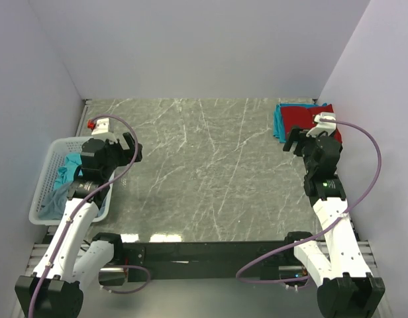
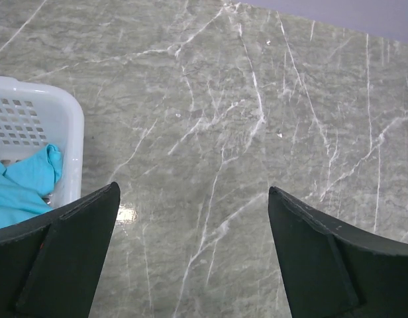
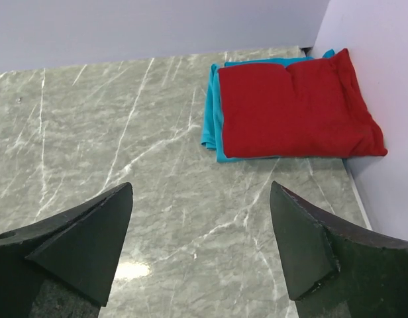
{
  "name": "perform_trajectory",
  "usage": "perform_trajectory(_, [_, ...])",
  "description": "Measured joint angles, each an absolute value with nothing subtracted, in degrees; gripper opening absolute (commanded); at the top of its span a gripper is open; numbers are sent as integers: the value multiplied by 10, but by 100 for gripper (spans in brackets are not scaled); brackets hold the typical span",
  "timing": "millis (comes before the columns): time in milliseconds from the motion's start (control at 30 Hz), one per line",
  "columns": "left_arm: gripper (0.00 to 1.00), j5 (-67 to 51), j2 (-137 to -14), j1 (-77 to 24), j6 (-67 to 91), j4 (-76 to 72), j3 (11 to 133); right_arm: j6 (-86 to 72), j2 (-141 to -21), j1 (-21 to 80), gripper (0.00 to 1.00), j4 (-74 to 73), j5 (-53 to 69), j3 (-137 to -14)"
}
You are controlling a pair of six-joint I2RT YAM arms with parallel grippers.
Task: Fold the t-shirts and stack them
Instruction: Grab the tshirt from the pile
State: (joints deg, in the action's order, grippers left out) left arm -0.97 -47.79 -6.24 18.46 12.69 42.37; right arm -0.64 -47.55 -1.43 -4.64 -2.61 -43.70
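I see the left gripper (image 2: 193, 190) with its black jaws spread wide and empty over the grey marbled table (image 1: 210, 165), just right of the white perforated plastic basket (image 1: 50, 156) at the left edge. A crumpled bright teal t-shirt (image 2: 22, 185) lies in that basket beside a blue-grey t-shirt (image 1: 55, 199). The right gripper (image 3: 201, 187) is likewise spread and empty near the far right corner, where a folded red t-shirt (image 3: 293, 109) lies on a folded teal t-shirt (image 3: 208, 119).

White arms (image 1: 75, 222) with purple cables (image 1: 379, 159) end in black pincers (image 1: 133, 147).
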Motion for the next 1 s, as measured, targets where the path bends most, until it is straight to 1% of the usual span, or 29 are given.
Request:
perform_trajectory(167, [99, 8, -479, -62, 197, 127, 421, 4, -473, -14, 92, -49, -11, -437])
perform_trajectory(433, [100, 17, -502, -62, 227, 127, 421, 106, -470, -15, 92, -109, 140, -437])
perform_trajectory(700, [99, 32, -511, -62, 271, 147, 422, 141, -484, -15, 92, -143, 197, -437])
perform_trajectory(833, [99, 71, -498, -62, 297, 162, 422, 145, -490, -15, 92, -151, 208, -437])
perform_trajectory(1000, [100, 176, -481, -51, 359, 192, 424, 145, -493, -15, 92, -159, 220, -439])
